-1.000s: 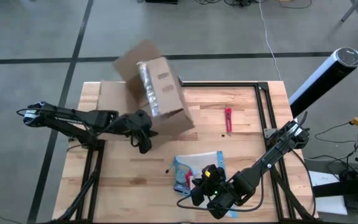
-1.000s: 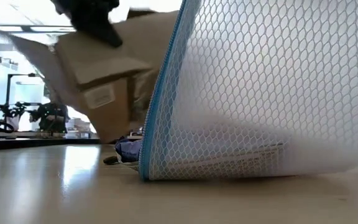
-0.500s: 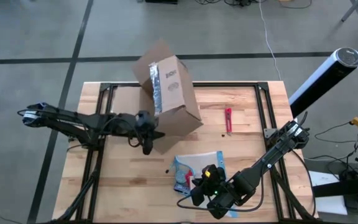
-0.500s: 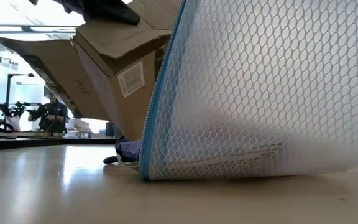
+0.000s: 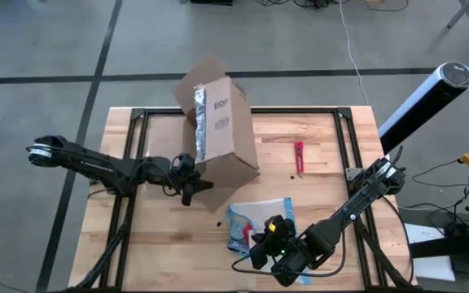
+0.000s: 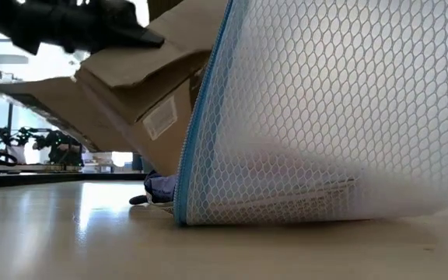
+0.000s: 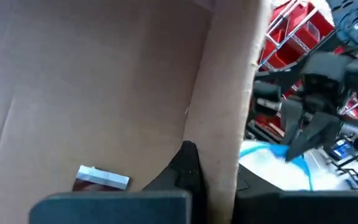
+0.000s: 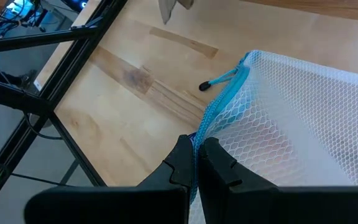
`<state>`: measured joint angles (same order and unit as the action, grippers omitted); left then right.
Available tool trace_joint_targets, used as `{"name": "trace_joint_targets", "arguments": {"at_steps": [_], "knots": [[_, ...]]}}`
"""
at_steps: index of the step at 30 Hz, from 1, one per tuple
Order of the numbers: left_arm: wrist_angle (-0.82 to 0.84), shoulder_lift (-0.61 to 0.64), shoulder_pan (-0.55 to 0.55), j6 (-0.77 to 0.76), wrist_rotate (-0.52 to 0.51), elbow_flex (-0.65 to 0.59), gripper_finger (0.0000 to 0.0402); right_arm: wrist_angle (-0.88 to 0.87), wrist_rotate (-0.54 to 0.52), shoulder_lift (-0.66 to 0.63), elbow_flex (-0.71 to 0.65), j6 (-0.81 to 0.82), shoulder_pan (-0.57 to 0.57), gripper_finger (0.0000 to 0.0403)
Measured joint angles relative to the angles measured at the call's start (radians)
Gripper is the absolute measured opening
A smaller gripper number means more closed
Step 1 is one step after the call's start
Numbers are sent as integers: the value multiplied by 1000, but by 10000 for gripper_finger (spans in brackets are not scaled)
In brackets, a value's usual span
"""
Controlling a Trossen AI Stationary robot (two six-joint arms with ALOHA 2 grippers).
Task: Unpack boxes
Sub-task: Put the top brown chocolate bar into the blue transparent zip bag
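Here, one box (image 5: 222,130) — tilted, gripped by the left gripper (image 5: 192,181) — one pouch (image 5: 255,221).

Matt corrugated cardboard box (image 5: 222,134), glossy tape (image 5: 201,122)

Brown cardboard box (image 5: 222,134), tilted, taped top, flap open, slightly left of table's centre

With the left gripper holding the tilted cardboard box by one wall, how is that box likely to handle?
The box looks stiff: its wall stays straight in the left gripper. Probably light for its size, since one edge pinch tips it. Its loose flap would likely swing, and it could topple if released.
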<state>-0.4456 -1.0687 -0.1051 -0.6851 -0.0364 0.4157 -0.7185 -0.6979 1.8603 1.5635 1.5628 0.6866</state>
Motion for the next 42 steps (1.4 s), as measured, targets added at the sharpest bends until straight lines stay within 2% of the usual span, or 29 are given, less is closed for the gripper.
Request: {"name": "trace_joint_targets", "arguments": {"at_steps": [9,15,18,24,34,38,42], "knots": [[-163,-2,0,-96,33,-147,0,0,0,0,0,0,0,0],[-145,-2,0,-128,50,-173,2,0,0,0,0,0,0,0],[-144,-2,0,-149,54,-173,17,0,0,0,0,0,0,0],[-66,4,0,-228,57,-164,97,0,0,0,0,0,0,0],[77,5,0,-224,63,-114,255,0,0,0,0,0,0,0],[144,5,0,-197,82,-77,297,0,0,0,0,0,0,0],[245,5,0,-138,84,-8,317,0,0,0,0,0,0,0]]}}
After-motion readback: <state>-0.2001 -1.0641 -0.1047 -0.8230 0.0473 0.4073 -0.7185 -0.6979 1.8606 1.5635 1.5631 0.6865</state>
